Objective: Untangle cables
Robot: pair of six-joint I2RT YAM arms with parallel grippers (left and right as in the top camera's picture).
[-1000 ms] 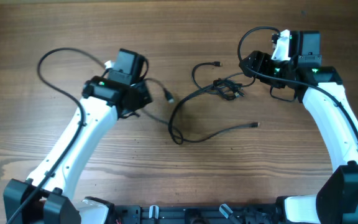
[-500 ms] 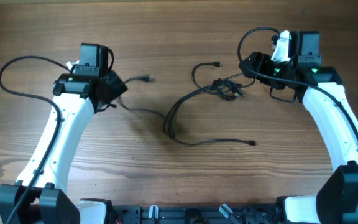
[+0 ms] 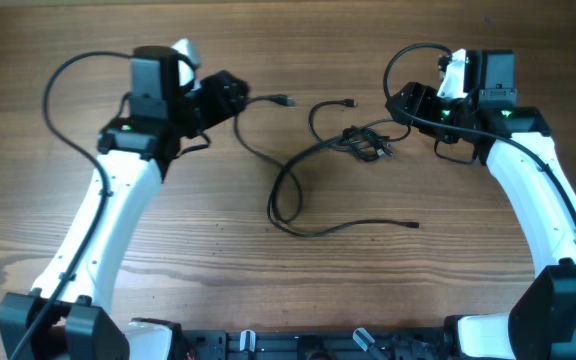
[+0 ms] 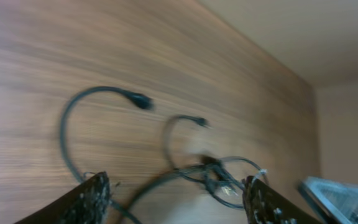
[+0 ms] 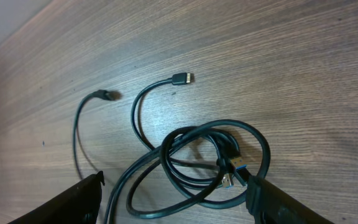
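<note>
The cables lie on the wooden table as a knotted coil [image 3: 364, 140] [image 5: 213, 165] with loose strands running off it. One strand makes a long loop [image 3: 284, 196] and ends in a plug [image 3: 413, 224] at the front. Another plug end [image 3: 286, 101] [image 4: 140, 101] lies just right of my left gripper [image 3: 236, 96] [image 4: 176, 200], which is open with nothing between its fingers; that strand curves past its left finger [image 4: 91, 200]. My right gripper [image 3: 406, 108] [image 5: 179, 200] hangs open right over the coil, where two metal plug tips [image 5: 235, 171] show.
The thick black wires of the arms arc over the table at the back left [image 3: 68, 75] and the back right [image 3: 408, 52]. A short strand with a plug [image 3: 351, 103] [image 5: 182, 78] curls behind the coil. A pale wall [image 4: 272, 25] stands beyond the table's far edge.
My left gripper opened and let go of a cable end after pulling it to the left, then swung toward the back and right. The freed strand now lies farther back. The right arm has not moved.
</note>
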